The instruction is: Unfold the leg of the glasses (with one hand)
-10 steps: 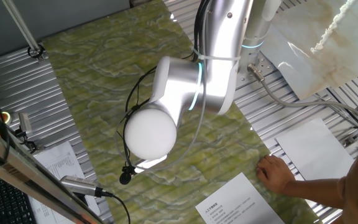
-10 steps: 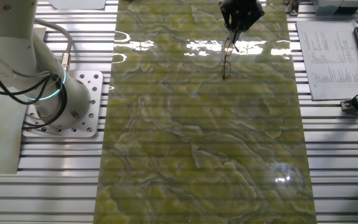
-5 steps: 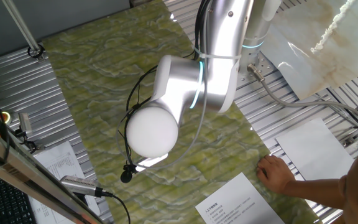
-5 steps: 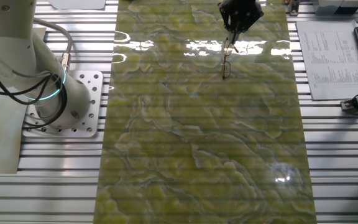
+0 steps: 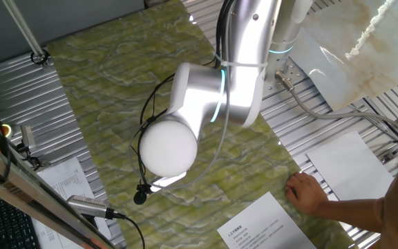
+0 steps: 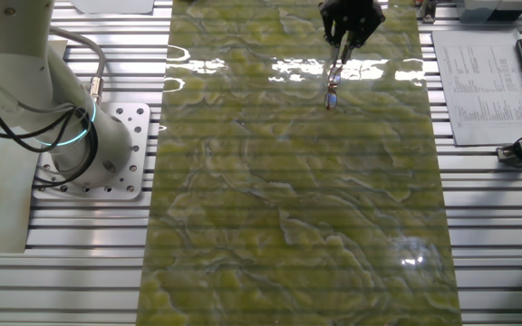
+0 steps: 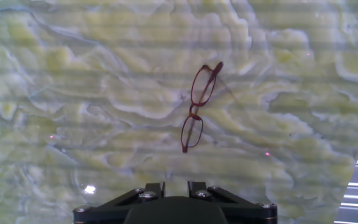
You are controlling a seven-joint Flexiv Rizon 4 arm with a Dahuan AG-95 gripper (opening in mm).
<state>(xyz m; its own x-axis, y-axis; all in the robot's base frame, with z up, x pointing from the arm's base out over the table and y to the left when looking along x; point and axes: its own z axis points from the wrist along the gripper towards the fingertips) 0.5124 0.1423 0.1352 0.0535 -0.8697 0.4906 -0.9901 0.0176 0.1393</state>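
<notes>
While the claw hangs over the desk, fingers in view and only slightly open, the glasses lie flat just ahead of it, long axis running straight away from it.

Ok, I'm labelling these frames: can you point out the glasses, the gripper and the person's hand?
glasses (image 7: pixel 196 115), hand view, on the bridge between the two lenses.
gripper (image 6: pixel 348 18), the other fixed view, on its dark body.
person's hand (image 5: pixel 308 193), one fixed view, on the back of the hand.
</notes>
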